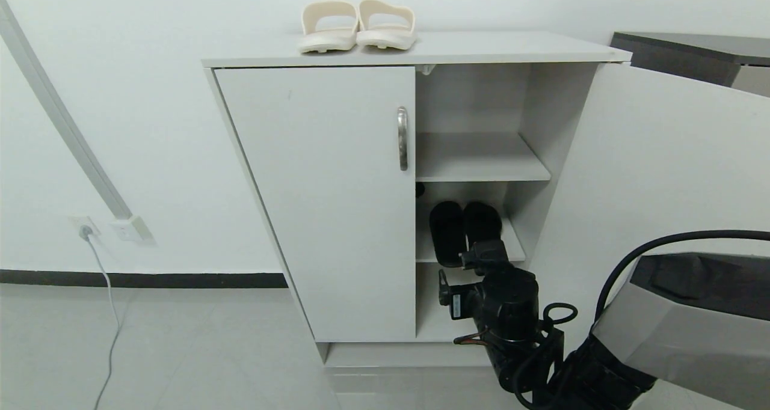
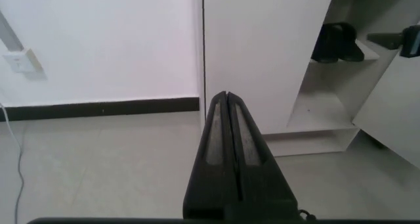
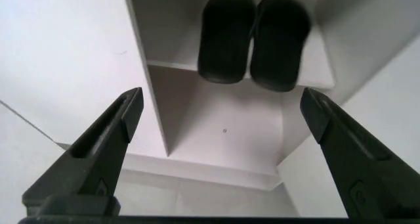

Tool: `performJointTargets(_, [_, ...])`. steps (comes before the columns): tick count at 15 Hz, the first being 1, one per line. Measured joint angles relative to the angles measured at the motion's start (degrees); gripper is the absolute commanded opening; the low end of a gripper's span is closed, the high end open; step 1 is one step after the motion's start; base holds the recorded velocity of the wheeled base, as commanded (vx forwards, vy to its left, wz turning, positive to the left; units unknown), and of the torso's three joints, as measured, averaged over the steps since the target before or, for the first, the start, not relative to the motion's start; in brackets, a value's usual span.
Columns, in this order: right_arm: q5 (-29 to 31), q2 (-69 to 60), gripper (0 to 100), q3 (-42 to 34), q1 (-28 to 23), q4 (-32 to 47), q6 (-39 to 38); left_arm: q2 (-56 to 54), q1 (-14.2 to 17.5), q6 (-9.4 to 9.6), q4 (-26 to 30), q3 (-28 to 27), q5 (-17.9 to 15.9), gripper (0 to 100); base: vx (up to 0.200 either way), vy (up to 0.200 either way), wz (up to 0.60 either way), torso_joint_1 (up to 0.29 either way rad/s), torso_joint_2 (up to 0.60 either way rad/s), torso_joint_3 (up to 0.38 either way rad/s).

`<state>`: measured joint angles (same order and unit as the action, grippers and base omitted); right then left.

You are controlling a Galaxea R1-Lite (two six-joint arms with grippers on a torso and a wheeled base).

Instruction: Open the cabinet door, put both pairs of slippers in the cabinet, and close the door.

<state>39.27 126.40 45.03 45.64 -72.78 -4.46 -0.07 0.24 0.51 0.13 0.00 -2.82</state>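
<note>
A white cabinet stands against the wall with its right door swung open and its left door closed. A black pair of slippers lies on the middle shelf, also seen as black slippers. A cream pair of slippers rests on the cabinet top. My right gripper is open just in front of the black pair, holding nothing. My left gripper is shut and empty, well above the floor in front of the cabinet's left door.
The upper shelf and the bottom compartment hold nothing. A wall socket with a cable trailing to the floor sits at the left. A dark counter stands behind the open door. Open tiled floor lies at the left.
</note>
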Motion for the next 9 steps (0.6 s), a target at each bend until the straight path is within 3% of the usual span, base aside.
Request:
performJointTargets(6, [-0.1,0.0,100,-0.3,0.0,-0.8,0.0,0.0,0.0,0.02,0.0,0.0,0.0,0,0.0,0.2,0.0,0.002,0.0,0.003])
performJointTargets(9, [-0.2,0.0,100,-0.8,-0.1,-2.5,0.0,0.0,0.0,0.02,-0.1,0.0,0.0,0,0.0,0.0,0.0,0.0,0.0,0.0])
